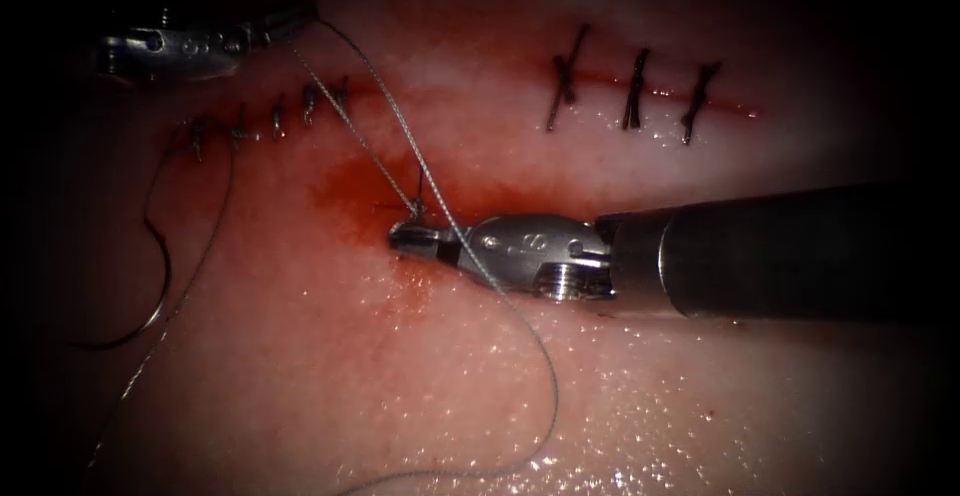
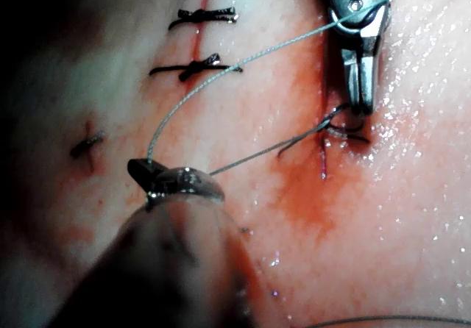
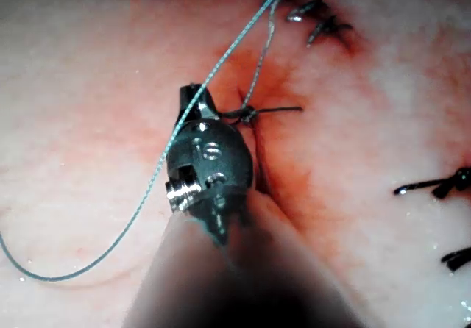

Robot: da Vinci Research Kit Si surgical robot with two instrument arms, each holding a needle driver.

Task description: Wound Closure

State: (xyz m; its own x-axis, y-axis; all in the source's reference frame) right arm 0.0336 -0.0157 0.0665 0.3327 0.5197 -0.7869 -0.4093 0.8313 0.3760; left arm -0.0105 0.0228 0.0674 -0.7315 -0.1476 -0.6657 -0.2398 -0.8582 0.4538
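In the endoscope view, the right arm's silver wristed tool (image 1: pixel 415 239) lies across the pale, wet pork tissue (image 1: pixel 330 356), its dark shaft coming in from the right. Its jaws are pressed together at a small knot (image 1: pixel 412 208) in the thin grey thread (image 1: pixel 520 316), in the patch of red fluid (image 1: pixel 350 191) over the cut. From the knot one strand rises up and left to the left arm's silver tool (image 1: pixel 290 16), which sits at the top left and pinches the thread at its tip. Another run of thread crosses over the right tool's jaws and loops down toward the lower edge. The thin curved steel needle (image 1: pixel 155 256) lies free on the tissue far left, held by neither tool and not in the tissue. A row of small grey stitches (image 1: pixel 275 116) runs left of the knot; three dark stitches (image 1: pixel 635 86) close the cut to the right.

In the left wrist view, the left tool (image 2: pixel 147 173) clamps the thread, which runs taut to the knot (image 2: pixel 335 126) where the right tool (image 2: pixel 360 104) closes down. Dark stitches (image 2: pixel 195 69) lie beyond.

In the right wrist view, the right tool (image 3: pixel 193 100) is beside the knot (image 3: pixel 249 113), with a strand draped over its wrist; whether the jaws are parted cannot be told here.
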